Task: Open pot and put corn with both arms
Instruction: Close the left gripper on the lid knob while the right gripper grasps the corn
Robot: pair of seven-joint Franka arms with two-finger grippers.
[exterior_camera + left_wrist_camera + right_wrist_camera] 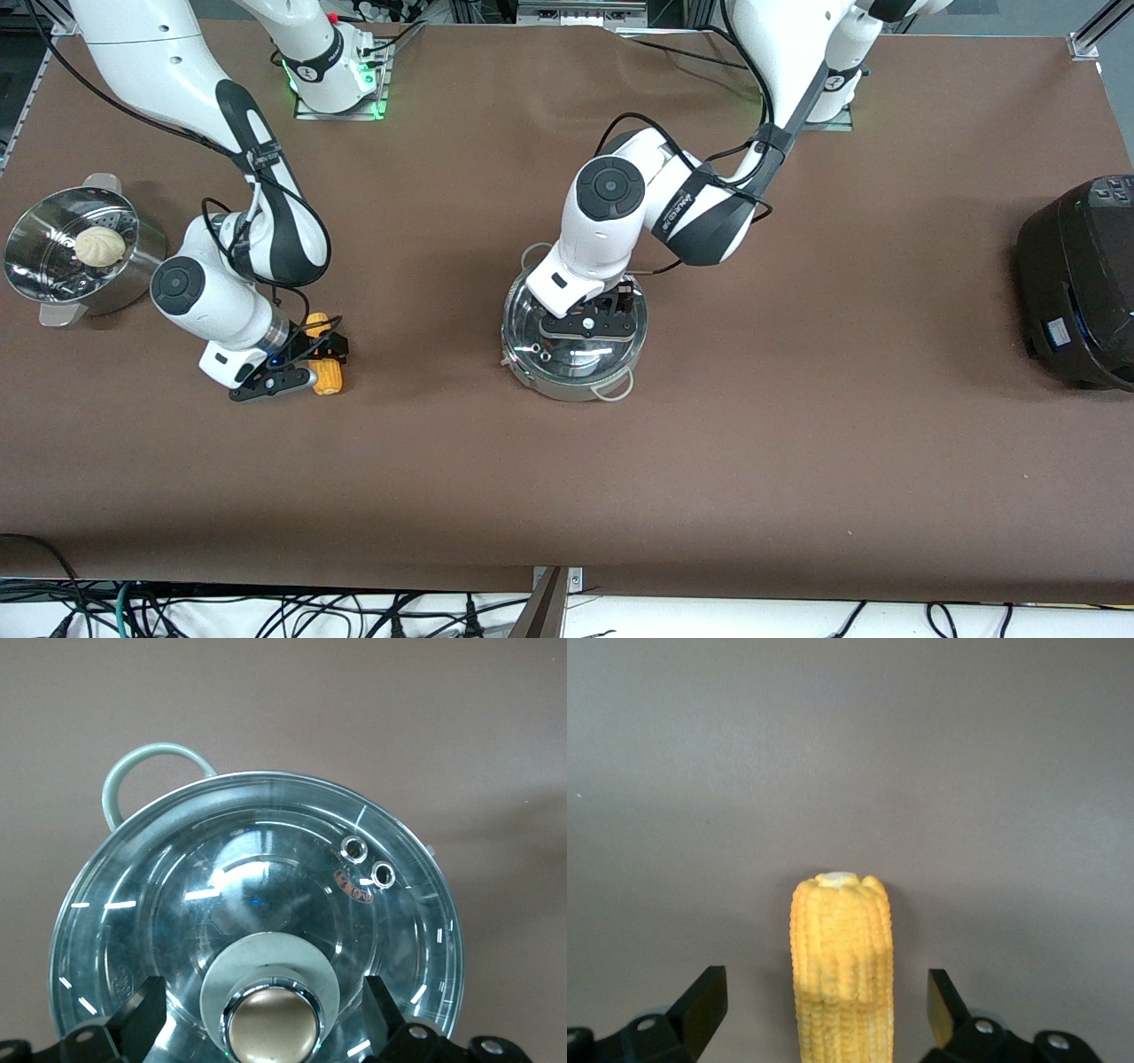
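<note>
The steel pot [567,391] stands mid-table with its glass lid [571,359] on. My left gripper [592,326] is low over the lid and hides the knob in the front view. In the left wrist view the brass knob [270,1028] sits between my open left gripper's [263,1014] fingers [142,1010], with a gap on each side. The corn [330,379] lies on the table toward the right arm's end. My right gripper [306,361] is down over it. In the right wrist view the open right gripper [824,1005] straddles the corn [842,966] without touching it.
A perforated steel steamer bowl [31,266] with a white bun [99,245] stands at the right arm's end of the table. A big black cooker [1076,283] stands at the left arm's end. Two pot loop handles show past the lid.
</note>
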